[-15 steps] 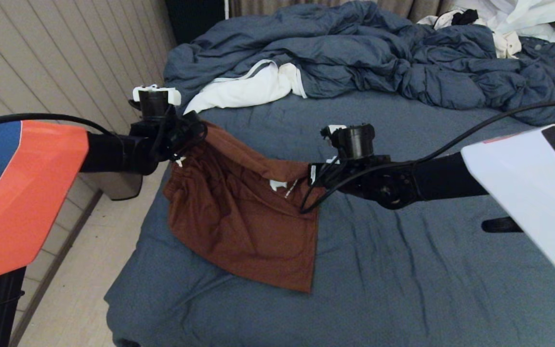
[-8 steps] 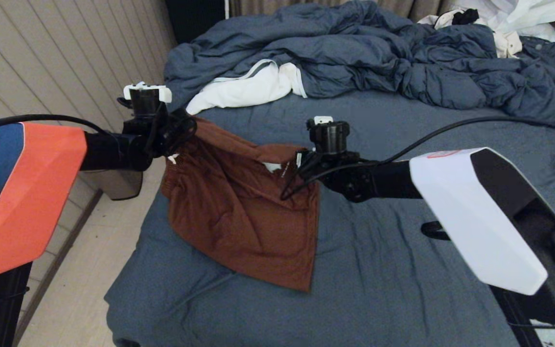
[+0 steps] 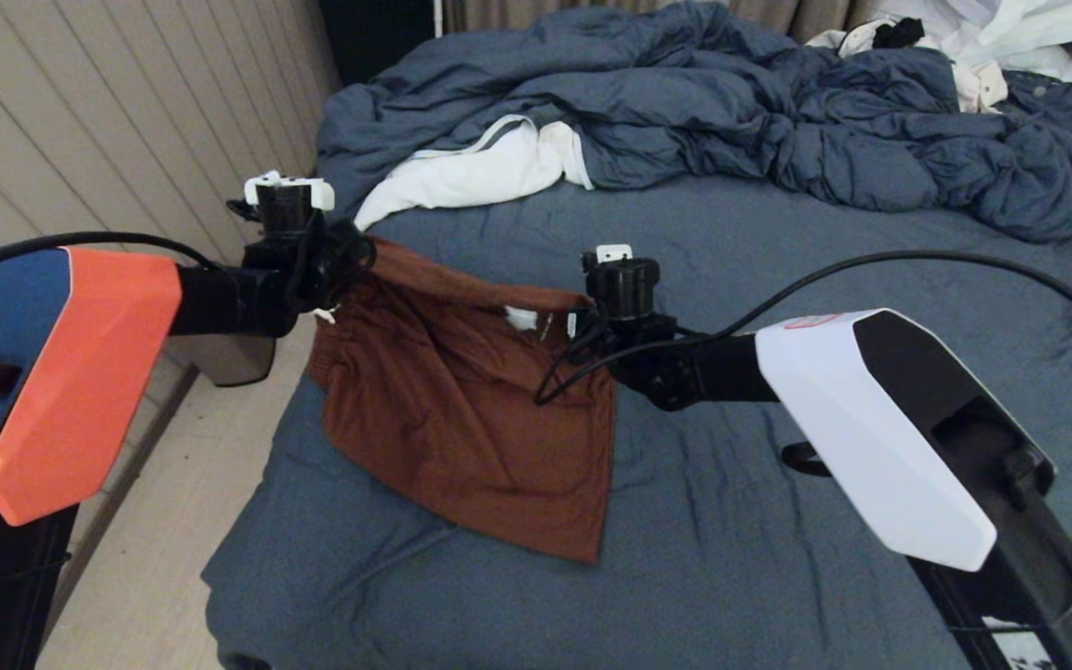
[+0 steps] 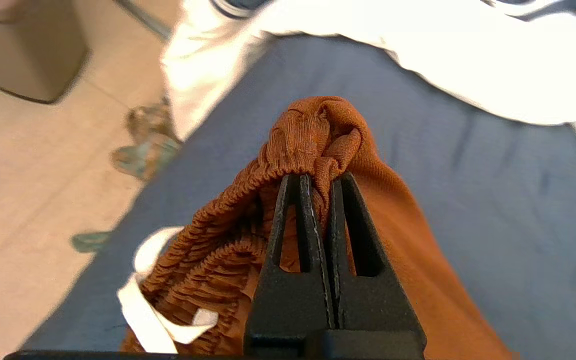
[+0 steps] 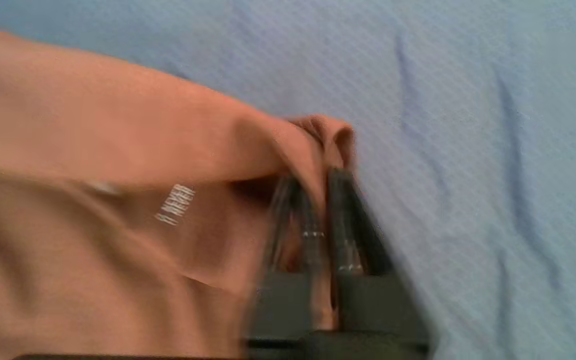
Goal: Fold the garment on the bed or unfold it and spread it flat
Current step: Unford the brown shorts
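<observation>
The garment (image 3: 462,419), rust-brown shorts, hangs between my two grippers above the bed (image 3: 778,521), and its lower corner rests on the blue sheet. My left gripper (image 3: 342,265) is shut on the gathered waistband (image 4: 288,145), with the white drawstring (image 4: 143,310) dangling beside it. My right gripper (image 3: 566,326) pinches a fold of a leg edge (image 5: 328,140) between nearly closed jaws, close to the small white logo (image 5: 175,204). In the wrist views, the left gripper (image 4: 320,177) and the right gripper (image 5: 318,175) each have brown fabric between the fingertips.
A rumpled blue duvet (image 3: 731,102) and white clothes (image 3: 480,172) lie at the far end of the bed. The bed's left edge drops to a pale floor (image 3: 154,521), where a bin (image 3: 220,358) stands by the wall.
My right gripper has moved left, closer to the left gripper, carrying its fold of the shorts. The left gripper has shifted only slightly. The hanging cloth has barely changed shape.
</observation>
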You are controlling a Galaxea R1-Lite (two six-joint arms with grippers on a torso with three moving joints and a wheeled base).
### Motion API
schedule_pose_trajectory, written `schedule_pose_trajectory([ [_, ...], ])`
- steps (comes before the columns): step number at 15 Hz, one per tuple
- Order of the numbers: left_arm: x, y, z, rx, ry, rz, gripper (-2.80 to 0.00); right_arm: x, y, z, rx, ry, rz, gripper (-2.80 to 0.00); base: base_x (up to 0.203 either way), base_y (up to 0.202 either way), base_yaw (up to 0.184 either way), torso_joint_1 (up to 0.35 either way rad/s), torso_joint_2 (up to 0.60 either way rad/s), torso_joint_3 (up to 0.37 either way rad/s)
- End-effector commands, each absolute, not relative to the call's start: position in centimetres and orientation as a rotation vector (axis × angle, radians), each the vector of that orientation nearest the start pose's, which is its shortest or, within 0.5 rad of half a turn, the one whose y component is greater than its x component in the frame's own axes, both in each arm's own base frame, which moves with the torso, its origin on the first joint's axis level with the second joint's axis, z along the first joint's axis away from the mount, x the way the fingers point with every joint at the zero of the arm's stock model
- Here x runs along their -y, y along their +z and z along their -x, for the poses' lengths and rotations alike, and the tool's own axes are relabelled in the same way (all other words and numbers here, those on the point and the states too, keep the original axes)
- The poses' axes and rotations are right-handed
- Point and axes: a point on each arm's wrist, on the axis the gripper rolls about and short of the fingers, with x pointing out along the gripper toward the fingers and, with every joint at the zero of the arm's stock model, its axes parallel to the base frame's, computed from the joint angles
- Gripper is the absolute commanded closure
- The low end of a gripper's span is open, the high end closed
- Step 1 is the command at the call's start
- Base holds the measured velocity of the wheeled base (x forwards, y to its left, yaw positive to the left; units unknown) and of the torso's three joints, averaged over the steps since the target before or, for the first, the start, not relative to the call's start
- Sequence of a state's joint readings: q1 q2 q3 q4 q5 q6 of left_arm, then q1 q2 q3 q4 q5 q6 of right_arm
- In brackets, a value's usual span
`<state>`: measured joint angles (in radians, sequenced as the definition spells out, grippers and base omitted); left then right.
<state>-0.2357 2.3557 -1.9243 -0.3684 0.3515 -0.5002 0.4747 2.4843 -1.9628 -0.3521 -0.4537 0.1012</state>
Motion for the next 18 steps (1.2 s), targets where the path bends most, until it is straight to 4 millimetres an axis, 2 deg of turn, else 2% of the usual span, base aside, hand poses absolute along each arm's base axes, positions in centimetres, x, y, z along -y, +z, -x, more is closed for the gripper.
schedule_pose_trajectory([
  [1,11.1,20.0,-49.2,-0.025,0.149,0.482,0.0,-23.0,14.6,-47.2,-0.151,0.002,-0.02,-2.8,0.0,0.0,0.0,0.0,0.0,0.0],
  [2,11.1,20.1,-49.1,-0.023,0.15,0.481,-0.09,-22.9,14.8,-47.1,-0.147,0.001,-0.023,-2.8,0.0,0.0,0.0,0.0,0.0,0.0],
  [3,11.0,20.2,-49.1,-0.021,0.149,0.481,-2.8,-22.9,15.0,-47.1,-0.143,0.0,-0.025,-2.8,0.0,0.0,0.0,0.0,0.0,0.0],
  [9,11.0,19.6,-49.0,-0.061,0.156,0.461,-2.8,-22.5,16.0,-46.9,-0.126,-0.006,-0.038,-2.8,0.0,0.0,0.0,0.0,0.0,0.0],
  [14,9.8,21.1,-48.2,-0.074,0.168,0.447,-2.8,-21.5,17.7,-46.7,-0.103,-0.022,-0.051,-2.8,0.0,0.0,0.0,0.0,0.0,0.0],
  [16,9.1,22.2,-46.8,-0.098,0.157,0.444,-2.8,-21.1,18.0,-45.8,-0.125,-0.023,-0.044,-2.8,0.0,0.0,0.0,0.0,0.0,0.0],
  [18,8.5,22.0,-44.0,-0.207,0.088,0.438,-2.8,-20.5,18.9,-44.2,-0.162,-0.018,-0.032,-2.8,0.0,0.0,0.0,0.0,0.0,0.0],
])
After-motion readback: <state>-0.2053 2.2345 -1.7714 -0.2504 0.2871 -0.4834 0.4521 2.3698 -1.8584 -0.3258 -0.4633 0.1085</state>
